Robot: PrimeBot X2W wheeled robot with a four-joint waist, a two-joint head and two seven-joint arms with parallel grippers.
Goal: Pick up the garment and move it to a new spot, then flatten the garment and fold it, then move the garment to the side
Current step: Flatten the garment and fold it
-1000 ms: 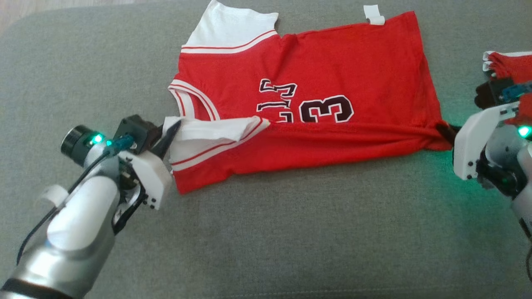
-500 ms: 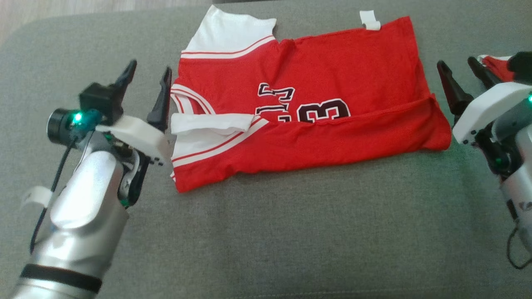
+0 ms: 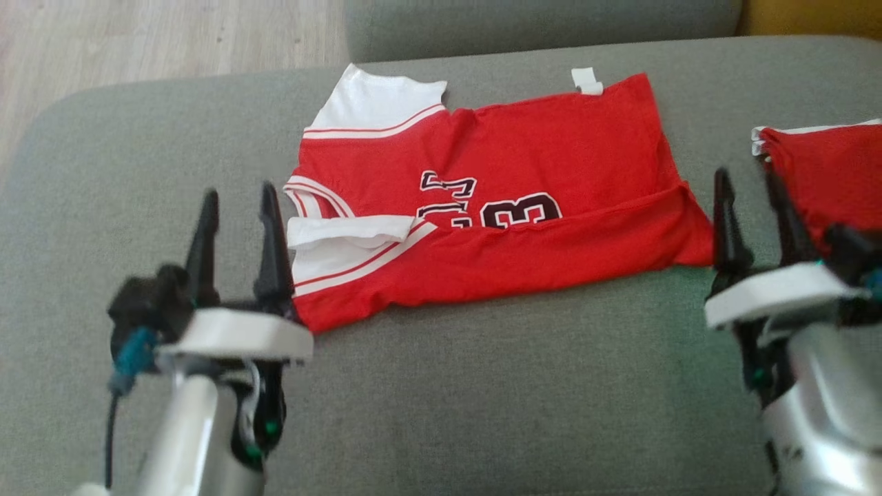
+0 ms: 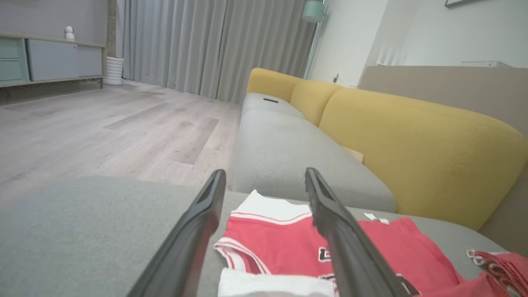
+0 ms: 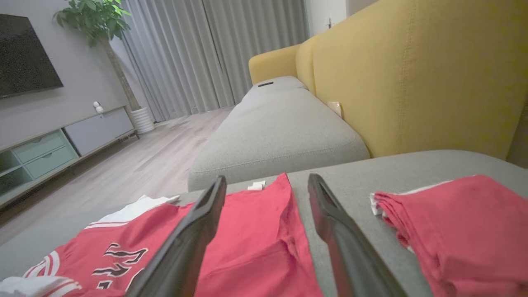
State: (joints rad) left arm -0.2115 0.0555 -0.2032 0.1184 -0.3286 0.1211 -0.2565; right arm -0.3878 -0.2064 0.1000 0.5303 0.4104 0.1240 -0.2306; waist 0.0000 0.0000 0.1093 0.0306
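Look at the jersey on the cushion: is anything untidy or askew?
The jersey has its near sleeve rumpled and doubled over beside the collar, not flat. A white tag sticks out past its far edge.

You can read a big black 3 (image 3: 525, 209) with white edges on the red and white cloth sports shirt (image 3: 551, 138). The shirt's fold hides half of the black letters (image 3: 448, 189) beside it.
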